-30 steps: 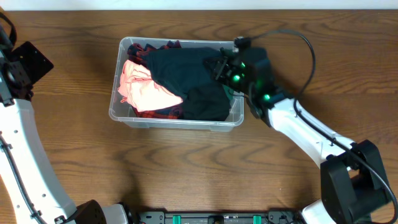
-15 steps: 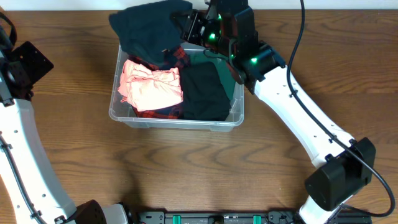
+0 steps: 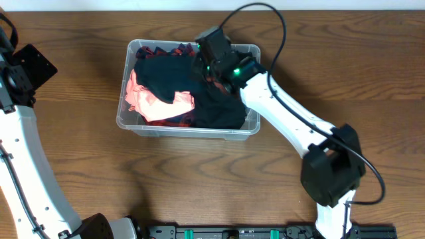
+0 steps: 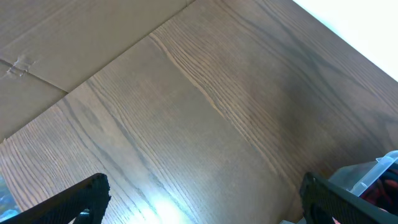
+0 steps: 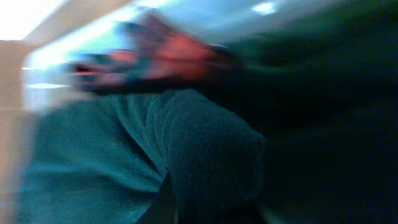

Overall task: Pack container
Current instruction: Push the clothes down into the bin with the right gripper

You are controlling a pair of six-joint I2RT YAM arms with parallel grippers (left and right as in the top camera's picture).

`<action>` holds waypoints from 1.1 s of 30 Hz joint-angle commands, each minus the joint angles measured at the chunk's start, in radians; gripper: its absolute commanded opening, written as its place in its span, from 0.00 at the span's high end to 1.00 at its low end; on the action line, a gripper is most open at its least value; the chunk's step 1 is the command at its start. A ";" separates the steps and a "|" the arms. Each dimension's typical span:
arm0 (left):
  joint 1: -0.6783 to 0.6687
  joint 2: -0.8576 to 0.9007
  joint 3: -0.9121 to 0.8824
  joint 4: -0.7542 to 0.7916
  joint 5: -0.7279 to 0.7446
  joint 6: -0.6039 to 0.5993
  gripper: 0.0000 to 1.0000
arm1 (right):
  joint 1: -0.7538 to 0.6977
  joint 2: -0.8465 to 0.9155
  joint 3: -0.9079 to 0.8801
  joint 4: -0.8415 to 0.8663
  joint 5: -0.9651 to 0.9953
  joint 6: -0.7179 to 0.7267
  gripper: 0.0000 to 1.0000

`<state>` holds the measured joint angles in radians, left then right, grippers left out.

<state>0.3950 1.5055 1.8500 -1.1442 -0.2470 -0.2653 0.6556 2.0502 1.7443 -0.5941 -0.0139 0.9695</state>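
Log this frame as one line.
right arm: wrist above container, at dark garment, grip unclear | left fingers: open, parked over table | container: holds dark garment, pink garment

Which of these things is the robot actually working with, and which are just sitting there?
In the job: container, dark blue garment, pink garment, red plaid garment, black garment, right gripper above them.
Just sitting there: left gripper, open, off to the side over the table.
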 commanded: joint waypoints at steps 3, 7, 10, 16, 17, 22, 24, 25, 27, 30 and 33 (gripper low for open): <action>0.004 0.004 -0.003 0.000 -0.015 -0.002 0.02 | 0.005 0.053 0.008 -0.133 0.253 0.006 0.99; 0.004 0.004 -0.003 0.000 -0.015 -0.002 0.02 | -0.008 0.052 0.009 -0.141 0.280 -0.058 0.97; 0.004 0.004 -0.003 0.000 -0.015 -0.002 0.02 | -0.002 0.026 0.012 -0.062 0.260 -0.180 0.70; 0.004 0.004 -0.003 0.000 -0.015 -0.002 0.02 | 0.006 -0.073 0.108 -0.003 0.269 -0.291 0.52; 0.004 0.004 -0.003 0.000 -0.015 -0.002 0.02 | 0.006 -0.085 0.125 0.001 0.269 -0.317 0.51; 0.004 0.004 -0.003 0.000 -0.015 -0.002 0.02 | 0.006 -0.105 0.172 0.034 0.190 -0.435 0.60; 0.004 0.004 -0.003 0.000 -0.015 -0.002 0.02 | 0.009 -0.091 0.172 0.080 0.069 -0.537 0.65; 0.004 0.004 -0.003 0.000 -0.015 -0.002 0.02 | 0.015 -0.077 0.172 0.101 0.013 -0.590 0.69; 0.004 0.004 -0.003 0.000 -0.015 -0.002 0.02 | 0.027 -0.043 0.172 0.109 -0.021 -0.612 0.69; 0.004 0.004 -0.003 0.000 -0.015 -0.002 0.02 | 0.045 0.043 0.172 0.073 -0.020 -0.607 0.70; 0.004 0.004 -0.003 0.000 -0.015 -0.002 0.02 | 0.056 0.178 0.172 0.034 -0.050 -0.565 0.71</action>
<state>0.3950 1.5055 1.8500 -1.1442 -0.2470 -0.2653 0.6933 2.0827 1.9312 -0.5335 -0.0013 0.4202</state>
